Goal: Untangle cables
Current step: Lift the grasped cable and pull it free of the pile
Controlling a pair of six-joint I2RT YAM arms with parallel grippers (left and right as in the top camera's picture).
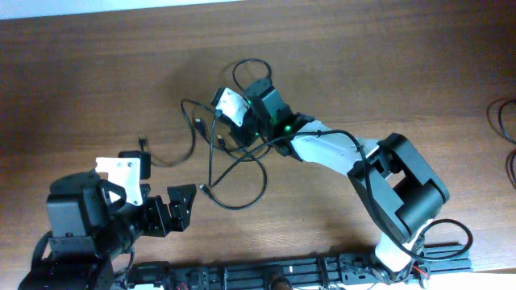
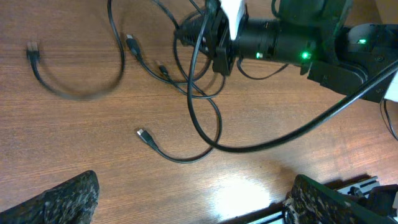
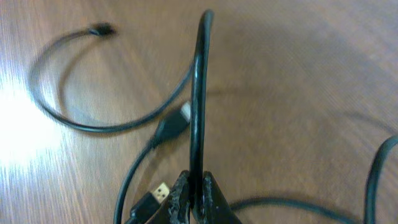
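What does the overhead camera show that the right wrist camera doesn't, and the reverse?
Only overhead: the left end effector, open and empty, and the whole tangle of thin black cables. Only right wrist: a close look at the right end effector pinched shut on one cable, with a small gold-tipped plug close by. Both: those cables lying on the brown wooden table.

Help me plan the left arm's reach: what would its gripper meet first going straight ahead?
Probably the loose cable, near its plug, lying just ahead of the open left gripper; depth is uncertain.
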